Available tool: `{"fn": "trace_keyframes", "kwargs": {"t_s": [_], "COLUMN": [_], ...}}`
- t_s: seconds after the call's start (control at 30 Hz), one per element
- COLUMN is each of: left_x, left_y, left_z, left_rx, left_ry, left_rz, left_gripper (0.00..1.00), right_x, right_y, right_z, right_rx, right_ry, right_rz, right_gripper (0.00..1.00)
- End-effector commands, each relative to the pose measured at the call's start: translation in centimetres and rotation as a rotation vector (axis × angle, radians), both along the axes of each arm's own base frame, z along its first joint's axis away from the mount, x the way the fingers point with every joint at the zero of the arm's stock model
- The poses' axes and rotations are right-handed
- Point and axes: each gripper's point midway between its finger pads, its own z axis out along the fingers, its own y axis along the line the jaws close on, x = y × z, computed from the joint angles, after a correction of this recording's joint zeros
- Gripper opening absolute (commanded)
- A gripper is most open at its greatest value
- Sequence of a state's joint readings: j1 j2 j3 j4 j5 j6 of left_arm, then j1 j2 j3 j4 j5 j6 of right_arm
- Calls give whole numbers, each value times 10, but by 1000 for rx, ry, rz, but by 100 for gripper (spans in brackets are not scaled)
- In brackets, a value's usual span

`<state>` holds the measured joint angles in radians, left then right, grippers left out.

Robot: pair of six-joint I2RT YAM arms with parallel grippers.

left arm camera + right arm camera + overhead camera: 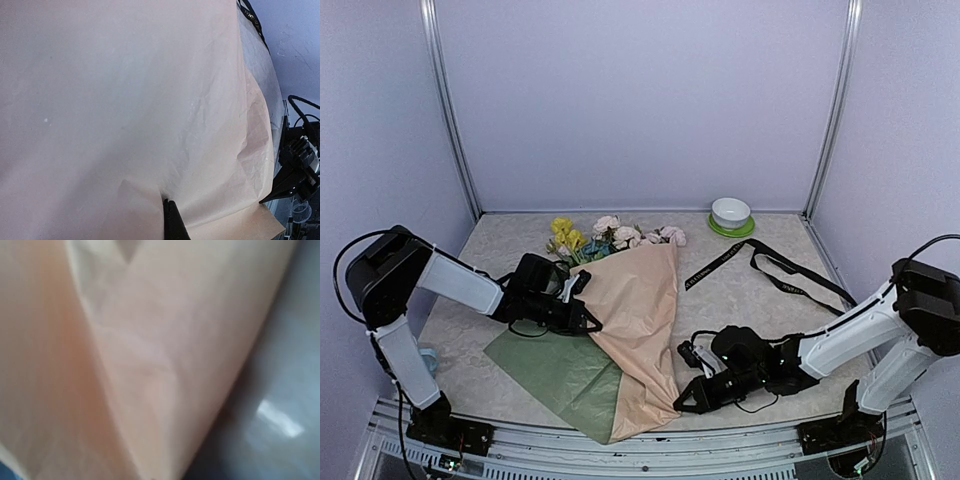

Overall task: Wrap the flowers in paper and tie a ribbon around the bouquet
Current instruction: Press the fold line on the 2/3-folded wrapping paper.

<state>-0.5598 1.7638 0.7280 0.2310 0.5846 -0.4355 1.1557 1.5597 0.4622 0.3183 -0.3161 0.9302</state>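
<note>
Wrapping step: peach sheet folded over the stems, ribbon not yet in play.

I have the left gripper (582,305) closed against the left edge of the peach sheet (640,320) and the right gripper (688,398) closed at its near right edge; I cannot tell whether either pinches the sheet. The flowers (610,235) poke out at the far end, the green sheet (555,375) shows near left, and the ribbon (760,262) lies apart on the right. Next, I judge, the fold needs drawing tighter before I fetch the ribbon. The right wrist view is a peach blur with its fingers unseen, and the stems are hidden.
</note>
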Motion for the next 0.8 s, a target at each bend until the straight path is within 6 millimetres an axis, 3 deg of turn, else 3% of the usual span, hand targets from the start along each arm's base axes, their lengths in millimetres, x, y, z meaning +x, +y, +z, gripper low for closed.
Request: {"fn": "trace_keyframes", "kwargs": {"t_s": [0.0, 0.03, 0.1, 0.13, 0.2, 0.37, 0.47, 0.57, 0.63, 0.77], "left_x": [16, 16, 16, 16, 14, 11, 10, 10, 10, 9], "left_y": [13, 12, 10, 9, 7, 5, 6, 5, 3, 4], "left_z": [-12, -12, -12, -11, -11, -11, -9, -7, -5, -6], "left_rx": [68, 67, 61, 58, 56, 46, 45, 36, 30, 33], "left_ry": [-65, -66, -67, -70, -73, -64, -65, -66, -65, -60], "left_rz": [52, 49, 40, 35, 27, 21, 23, 23, 20, 16], "left_gripper": [0, 0, 0, 0, 0, 0, 0, 0, 0, 0], "right_x": [-18, -18, -18, -14, 4, 80, 109, 132, 147, 168], "right_y": [-41, -42, -44, -43, -38, -4, 26, 49, 53, 27], "right_z": [-20, -17, -14, -10, 6, 67, 89, 84, 67, 18], "right_rx": [-162, -161, -176, -193, -228, -98, -20, -15, -43, -234], "right_ry": [61, 58, 55, 33, -46, -263, -354, -392, -373, -337], "right_rz": [0, 5, 34, 49, 52, -1, 24, 41, 32, -19], "right_gripper": [0, 0, 16, 25, 32, 26, 22, 18, 14, 5]}}
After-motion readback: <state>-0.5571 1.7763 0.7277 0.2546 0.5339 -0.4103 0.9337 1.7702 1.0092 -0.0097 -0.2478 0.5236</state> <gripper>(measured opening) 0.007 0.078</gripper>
